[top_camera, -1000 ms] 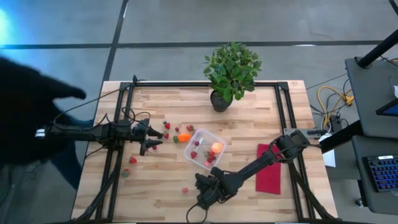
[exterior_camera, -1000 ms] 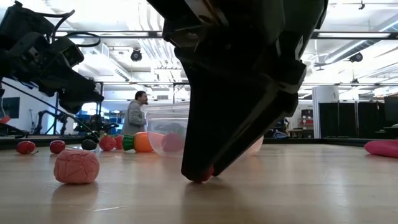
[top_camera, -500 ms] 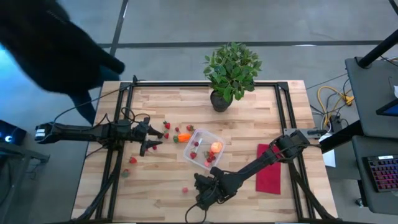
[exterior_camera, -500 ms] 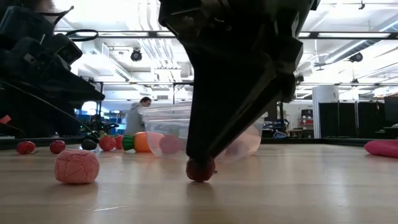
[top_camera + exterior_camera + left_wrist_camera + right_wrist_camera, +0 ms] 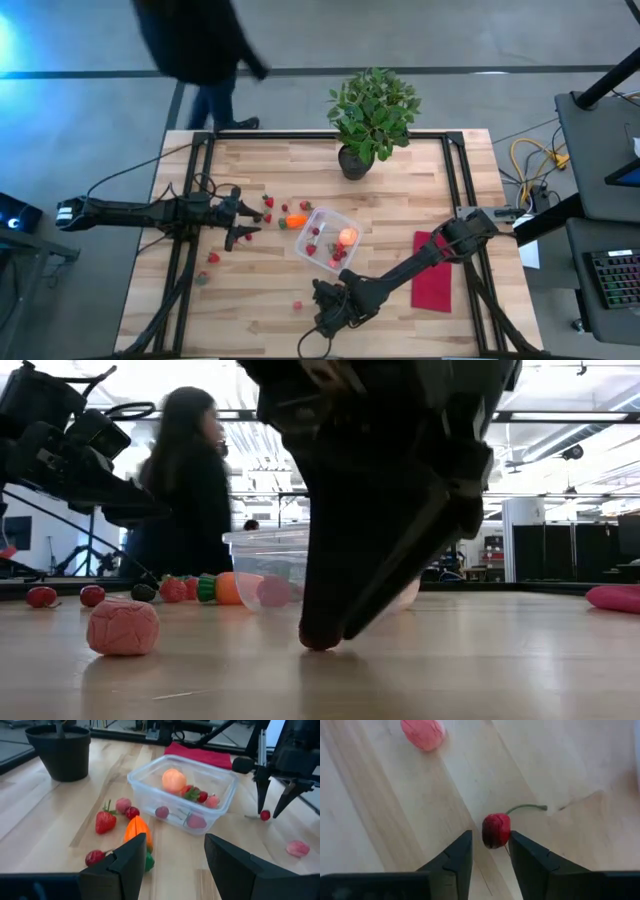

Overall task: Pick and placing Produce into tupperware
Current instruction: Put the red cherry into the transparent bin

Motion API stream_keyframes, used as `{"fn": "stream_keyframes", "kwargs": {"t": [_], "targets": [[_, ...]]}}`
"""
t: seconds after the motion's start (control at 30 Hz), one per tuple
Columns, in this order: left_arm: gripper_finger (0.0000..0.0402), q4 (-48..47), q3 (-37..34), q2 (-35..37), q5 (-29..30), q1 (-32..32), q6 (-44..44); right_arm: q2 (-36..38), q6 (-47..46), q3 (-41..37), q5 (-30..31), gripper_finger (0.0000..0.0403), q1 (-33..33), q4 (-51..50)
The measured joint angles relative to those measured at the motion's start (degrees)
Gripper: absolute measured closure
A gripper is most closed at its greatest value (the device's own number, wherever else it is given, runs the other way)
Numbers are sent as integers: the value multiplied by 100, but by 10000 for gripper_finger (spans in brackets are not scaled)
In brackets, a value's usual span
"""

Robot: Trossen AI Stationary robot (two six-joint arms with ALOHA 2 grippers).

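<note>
The clear tupperware (image 5: 328, 238) (image 5: 182, 790) stands mid-table and holds the round orange-pink fruit (image 5: 173, 779) and several small red pieces. The orange-red piece with a green top (image 5: 137, 832) and a strawberry (image 5: 104, 821) lie on the wood at its left. My right gripper (image 5: 325, 318) (image 5: 491, 851) is open near the table's near edge. It points down, and its fingers stand on either side of a small red cherry (image 5: 496, 830) (image 5: 265, 815) that rests on the table. My left gripper (image 5: 240, 225) (image 5: 175, 865) is open and hovers left of the tupperware.
A pink lump (image 5: 422, 732) (image 5: 122, 628) lies left of the right gripper, and more red pieces (image 5: 213, 257) sit toward the table's left. The potted plant (image 5: 372, 115) stands at the far edge, and a magenta cloth (image 5: 432, 270) lies at the right. A person (image 5: 200, 50) walks beyond the far edge.
My right gripper stayed low over the cherry and closed a little. The cherry stayed where it was. The person moved from the table's left side round to beyond its far left corner.
</note>
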State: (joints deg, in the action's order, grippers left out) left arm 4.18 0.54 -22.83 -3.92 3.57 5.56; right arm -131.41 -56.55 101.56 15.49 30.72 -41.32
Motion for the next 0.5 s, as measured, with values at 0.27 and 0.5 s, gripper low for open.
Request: {"fn": "stream_keyframes", "kwargs": {"t": [0.27,0.5], "targets": [[214,541,2,-2,2,-2,2,2,-44,37,126,294,-4,-35],[214,767,5,9,2,-1,9,2,-44,37,159,340,-38,-69]]}}
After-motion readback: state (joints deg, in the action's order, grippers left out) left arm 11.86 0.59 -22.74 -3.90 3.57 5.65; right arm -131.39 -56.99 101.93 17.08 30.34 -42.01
